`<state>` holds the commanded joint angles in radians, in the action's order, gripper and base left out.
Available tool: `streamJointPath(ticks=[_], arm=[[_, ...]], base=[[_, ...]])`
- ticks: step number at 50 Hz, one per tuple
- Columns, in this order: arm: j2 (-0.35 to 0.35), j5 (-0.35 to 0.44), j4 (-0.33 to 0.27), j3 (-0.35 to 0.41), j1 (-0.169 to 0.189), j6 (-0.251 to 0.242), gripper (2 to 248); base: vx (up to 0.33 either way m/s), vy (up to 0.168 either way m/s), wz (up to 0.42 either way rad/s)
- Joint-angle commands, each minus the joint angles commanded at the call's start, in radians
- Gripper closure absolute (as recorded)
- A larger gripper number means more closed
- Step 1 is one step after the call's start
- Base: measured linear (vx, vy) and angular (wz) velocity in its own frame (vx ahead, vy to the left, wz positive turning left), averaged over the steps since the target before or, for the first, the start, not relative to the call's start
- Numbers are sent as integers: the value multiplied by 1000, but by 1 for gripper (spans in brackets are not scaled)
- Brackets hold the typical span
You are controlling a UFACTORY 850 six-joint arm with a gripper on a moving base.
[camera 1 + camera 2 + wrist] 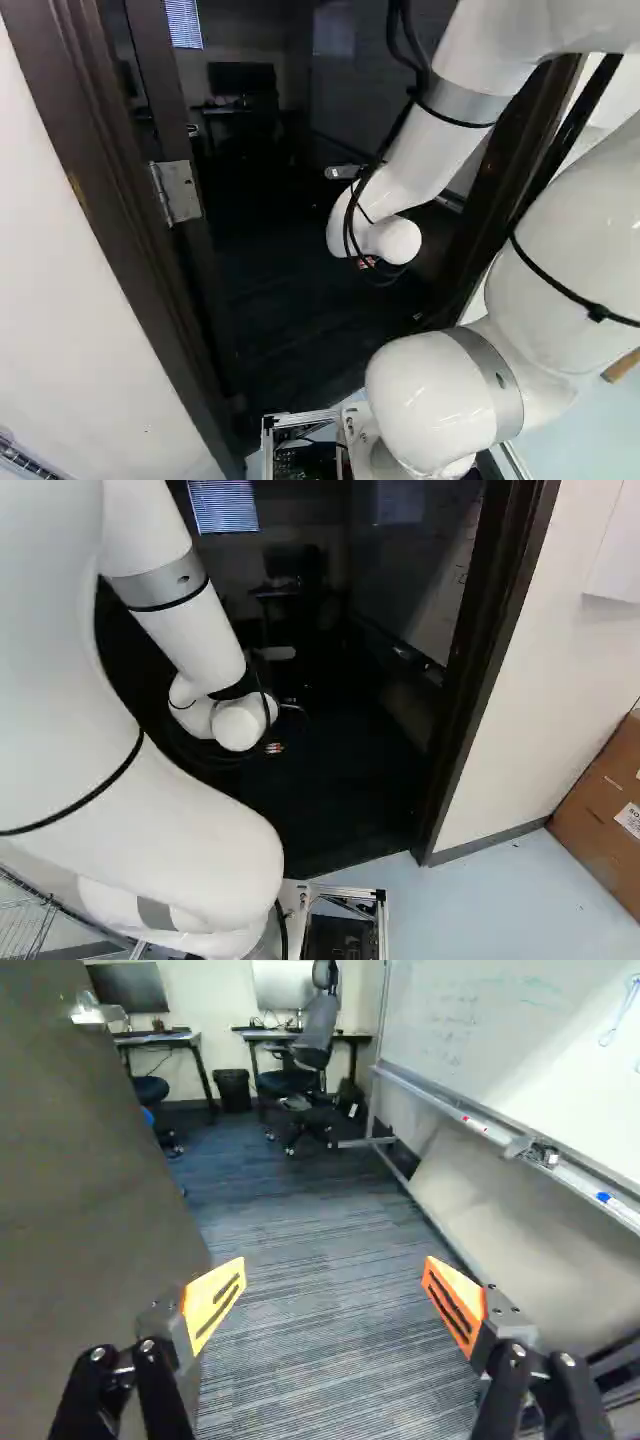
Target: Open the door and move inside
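Carpet: blue-grey, striped (310,1230), running from under the gripper toward twelve o'clock (twelve being straight ahead), where a grey mesh office chair (316,1035) stands by the desks; this is the room to be entered.
Door: flat, dark brown-grey leaf (80,1190), from nine to eleven o'clock of the gripper, swung inward on its silver metal hinge plate (178,192), so the opening is usable.
Handle: silver lever (92,1015), at eleven o'clock, well apart from the fingers; with the leaf open, it probably needs no more turning.
Frame: dark brown door frame (490,670), its two sides at about eleven and one o'clock of the base, fixing how wide the way through is.
Gripper: black, orange-padded two-finger gripper (335,1265), spread wide with nothing between the pads.
Arm: white, jointed (430,140), reaching through the doorway, likely to keep the leaf from swinging back.
Whiteboard: white, metal-railed (500,1030), at one to two o'clock, a likely snag if the arm swings that way.
Base: silver-framed platform (380,920), just short of the threshold; the remaining work seems to be driving in, centred between the frame's sides.
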<state>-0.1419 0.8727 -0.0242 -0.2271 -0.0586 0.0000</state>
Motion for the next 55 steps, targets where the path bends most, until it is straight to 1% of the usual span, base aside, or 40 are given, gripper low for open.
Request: streamJointPath(ticks=[12, 27, 41, 55], arm=[[-60, 0, 11, 61, 25, 0, 3], [-109, 0, 19, 111, 46, 0, 3], [-133, 0, 23, 135, 57, 0, 3], [-137, 0, 24, 140, 59, 0, 3]], base=[[0, 0, 0], [0, 0, 0], [0, 0, 0], [0, 0, 0]])
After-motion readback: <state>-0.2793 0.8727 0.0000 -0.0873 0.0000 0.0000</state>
